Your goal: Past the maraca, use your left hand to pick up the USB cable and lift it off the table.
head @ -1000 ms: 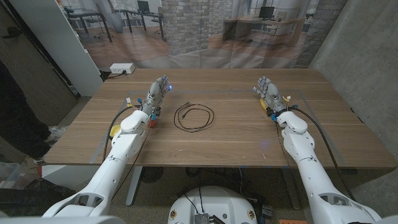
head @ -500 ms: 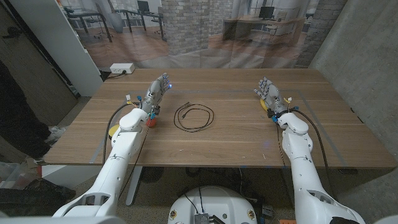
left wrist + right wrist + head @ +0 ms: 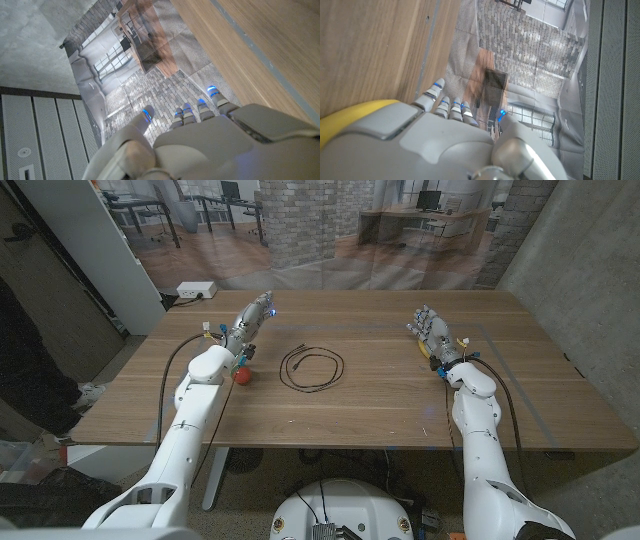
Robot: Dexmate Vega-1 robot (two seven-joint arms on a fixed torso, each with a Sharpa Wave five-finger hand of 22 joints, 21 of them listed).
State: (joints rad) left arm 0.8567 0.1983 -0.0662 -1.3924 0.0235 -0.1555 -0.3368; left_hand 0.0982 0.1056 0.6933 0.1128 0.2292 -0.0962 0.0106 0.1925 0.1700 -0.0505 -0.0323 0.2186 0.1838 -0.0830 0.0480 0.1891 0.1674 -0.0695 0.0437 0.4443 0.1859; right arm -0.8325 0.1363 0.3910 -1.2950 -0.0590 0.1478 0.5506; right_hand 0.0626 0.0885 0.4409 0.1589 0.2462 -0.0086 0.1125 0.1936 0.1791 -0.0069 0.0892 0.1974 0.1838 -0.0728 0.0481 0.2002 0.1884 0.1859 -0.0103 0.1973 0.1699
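Over the last second the left hand (image 3: 250, 323) had lifted and reached farther out over the table, uncovering the red maraca (image 3: 241, 376) that had been mostly hidden beneath its wrist; the right hand (image 3: 430, 329) had hardly moved. The left hand hung above the wooden table (image 3: 380, 395) with its fingers extended and a little apart, holding nothing, and the left wrist view showed the same straight fingers (image 3: 192, 112) aimed past the table's far edge. The right hand was likewise empty, fingers apart, near a yellow object (image 3: 426, 350) at its wrist. The USB cable (image 3: 311, 367) lay in a loose coil flat on the table, just beyond the maraca toward the middle and apart from both hands. It looked thin, light and limp, so it would probably sag and uncoil when raised; pinching the near arc of the loop where strands overlapped seemed the surest hold.
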